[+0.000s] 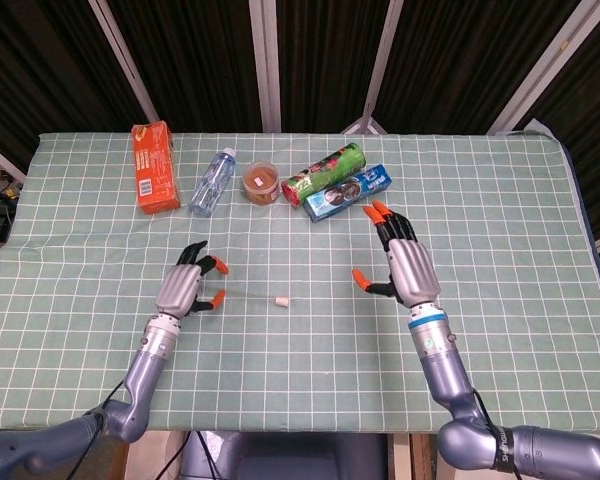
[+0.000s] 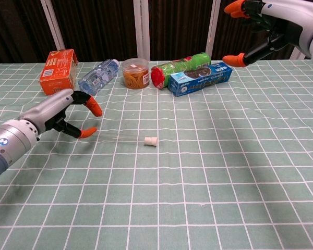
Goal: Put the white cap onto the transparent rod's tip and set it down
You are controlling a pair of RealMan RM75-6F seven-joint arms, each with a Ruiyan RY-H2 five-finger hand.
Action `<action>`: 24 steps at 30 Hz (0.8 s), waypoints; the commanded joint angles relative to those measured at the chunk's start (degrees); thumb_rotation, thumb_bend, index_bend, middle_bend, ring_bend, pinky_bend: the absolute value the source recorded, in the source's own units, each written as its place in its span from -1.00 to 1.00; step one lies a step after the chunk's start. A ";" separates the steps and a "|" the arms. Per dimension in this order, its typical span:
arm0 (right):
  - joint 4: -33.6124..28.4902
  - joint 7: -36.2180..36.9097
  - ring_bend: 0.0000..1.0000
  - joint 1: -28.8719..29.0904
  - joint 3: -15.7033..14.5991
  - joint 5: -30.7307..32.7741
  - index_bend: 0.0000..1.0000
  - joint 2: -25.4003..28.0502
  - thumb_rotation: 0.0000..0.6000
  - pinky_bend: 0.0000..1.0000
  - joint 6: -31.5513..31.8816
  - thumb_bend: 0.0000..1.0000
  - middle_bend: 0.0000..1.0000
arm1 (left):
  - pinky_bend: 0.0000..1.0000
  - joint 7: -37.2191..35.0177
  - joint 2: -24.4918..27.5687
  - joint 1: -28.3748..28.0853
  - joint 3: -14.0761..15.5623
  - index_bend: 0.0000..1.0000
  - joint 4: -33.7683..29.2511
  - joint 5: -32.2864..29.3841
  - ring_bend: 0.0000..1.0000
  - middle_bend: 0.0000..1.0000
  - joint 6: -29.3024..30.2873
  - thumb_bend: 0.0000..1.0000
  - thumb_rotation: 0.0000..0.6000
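The white cap point(image 1: 279, 299) point(image 2: 151, 140) lies on the green checked cloth near the table's middle. The transparent rod point(image 2: 120, 137) point(image 1: 248, 297) shows as a faint line running left from the cap, which sits at its right end. My left hand point(image 1: 185, 290) point(image 2: 62, 117) hovers just left of the rod, fingers spread and holding nothing, with an orange thumb tip point(image 2: 87, 132) close to the rod's left end. Off to the right of the cap, my right hand point(image 1: 405, 265) point(image 2: 266, 23) is raised above the table, open and empty.
Along the back stand an orange box point(image 1: 151, 167), a lying water bottle point(image 1: 211, 181), a small tub of rubber bands point(image 1: 262, 182), a green can point(image 1: 324, 171) and a blue biscuit box point(image 1: 348, 192). The table's near edge point(image 1: 300, 428) lies below both hands.
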 commanded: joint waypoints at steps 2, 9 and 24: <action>-0.89 -0.47 -1.00 -0.94 -0.76 -0.77 -1.00 1.46 1.00 -1.00 0.36 -0.33 -1.00 | -1.00 1.20 3.53 0.43 -1.99 -0.26 -4.67 -1.08 -0.92 -0.45 1.03 -0.32 1.00; -2.47 -1.08 -1.00 -4.38 -4.12 -3.98 -1.00 7.23 1.00 -1.00 0.97 -0.33 -1.00 | -1.00 1.90 11.10 2.70 -3.92 -0.54 -14.75 -0.97 -0.98 -0.61 4.79 -0.33 1.00; 3.79 2.63 -1.00 -20.91 -18.84 -18.10 -1.00 19.41 1.00 -1.00 11.38 -0.33 -1.00 | -1.00 6.81 32.86 17.18 5.23 -0.76 -33.71 6.42 -1.00 -0.87 18.40 -0.47 1.00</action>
